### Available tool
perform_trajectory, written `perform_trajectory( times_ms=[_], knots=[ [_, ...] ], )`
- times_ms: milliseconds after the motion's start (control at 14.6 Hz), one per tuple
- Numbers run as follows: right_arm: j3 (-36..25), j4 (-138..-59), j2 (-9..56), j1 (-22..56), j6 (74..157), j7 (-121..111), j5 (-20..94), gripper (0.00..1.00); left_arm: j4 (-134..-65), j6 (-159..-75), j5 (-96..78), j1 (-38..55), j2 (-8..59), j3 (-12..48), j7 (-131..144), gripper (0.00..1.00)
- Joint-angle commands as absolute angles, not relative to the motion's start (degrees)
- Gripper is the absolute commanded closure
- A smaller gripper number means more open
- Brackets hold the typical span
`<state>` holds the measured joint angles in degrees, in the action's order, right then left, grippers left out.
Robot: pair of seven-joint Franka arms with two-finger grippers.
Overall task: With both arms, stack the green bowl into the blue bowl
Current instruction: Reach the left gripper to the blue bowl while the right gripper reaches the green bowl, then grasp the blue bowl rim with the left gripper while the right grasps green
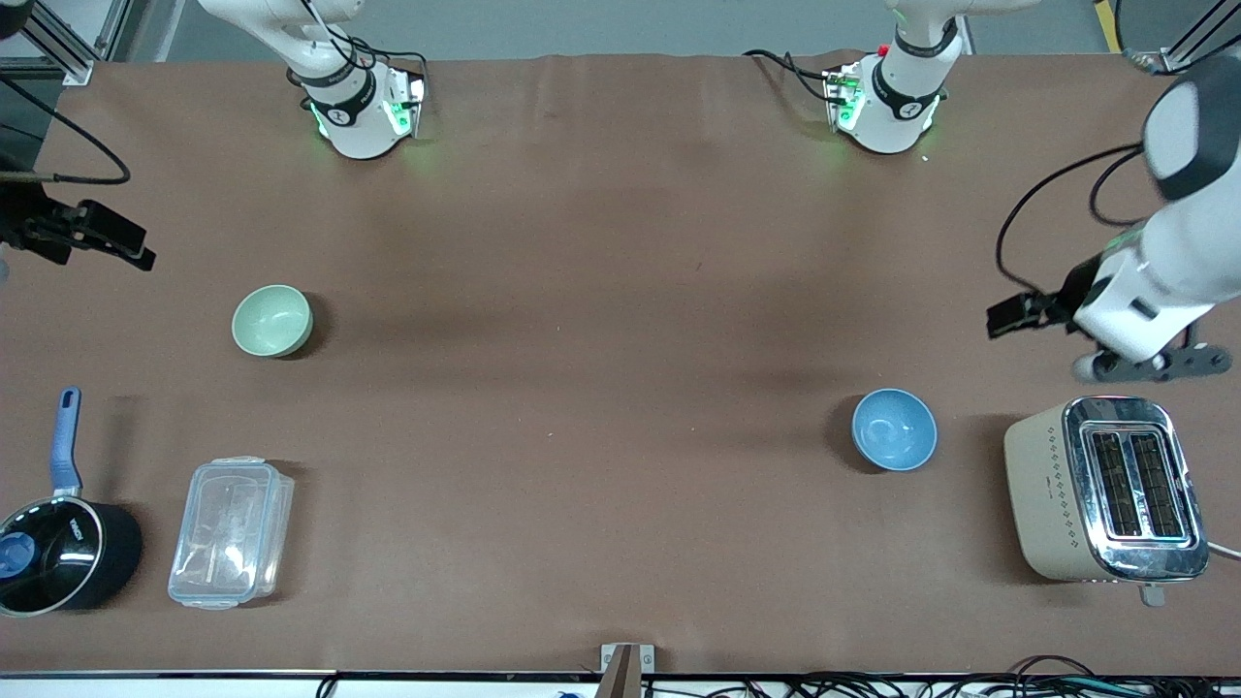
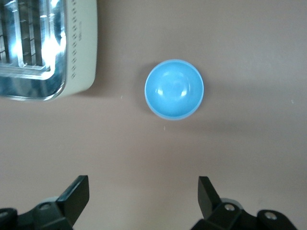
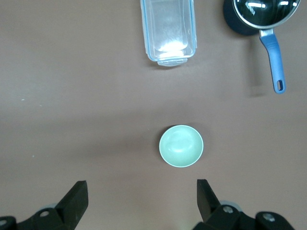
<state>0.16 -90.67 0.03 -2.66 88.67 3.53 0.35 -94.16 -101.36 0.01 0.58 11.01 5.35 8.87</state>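
Two small round bowls sit well apart on the brown tabletop (image 1: 601, 388): the pale mint-green bowl (image 1: 272, 320) toward the right arm's end, the medium-blue bowl (image 1: 894, 428) beside a cream toaster (image 1: 1105, 490). Both the left tool (image 2: 143, 201) and the right tool (image 3: 142, 203) hang wide open and seemingly empty.

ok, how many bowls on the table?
2. The green bowl sits toward the right arm's end; the blue bowl sits toward the left arm's end, beside the toaster, nearer the front camera.
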Motion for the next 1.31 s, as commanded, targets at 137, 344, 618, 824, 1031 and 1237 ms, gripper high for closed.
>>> perform_trajectory(
  times_ms=[137, 344, 618, 824, 1031, 1237],
  knots=[
    [0.6, -103.4, -2.0, -10.0, 96.2, -5.1, 1.0, 0.0, -110.2, -123.9, 0.8, -0.3, 12.1, 5.5, 9.7, 0.0],
    [0.5, -114.6, -1.9, -16.7, 106.3, -13.0, 5.7, 0.0, -110.7, -132.9, 1.1, -0.6, 18.5, 5.4, 9.7, 0.03],
    [0.5, -127.5, 0.7, -22.1, 121.6, -23.5, 12.6, 0.0, -110.6, -144.9, 1.2, -0.5, 26.6, 5.4, 9.6, 0.16],
    [0.5, -127.9, 8.1, -23.8, 121.8, -24.9, 14.3, 0.0, -110.6, -147.2, 1.2, -1.0, 29.1, 5.2, 9.0, 0.22],
    [0.5, -127.9, 14.6, -25.3, 121.9, -28.9, 18.8, 0.01, -110.3, -147.6, 1.2, -1.4, 30.2, 5.3, 9.3, 0.4],
    [0.5, -127.8, 19.3, -26.0, 124.1, -29.2, 19.3, 0.01, -110.3, -147.6, 1.1, -1.3, 30.5, 5.4, 10.3, 0.82]
  ],
)
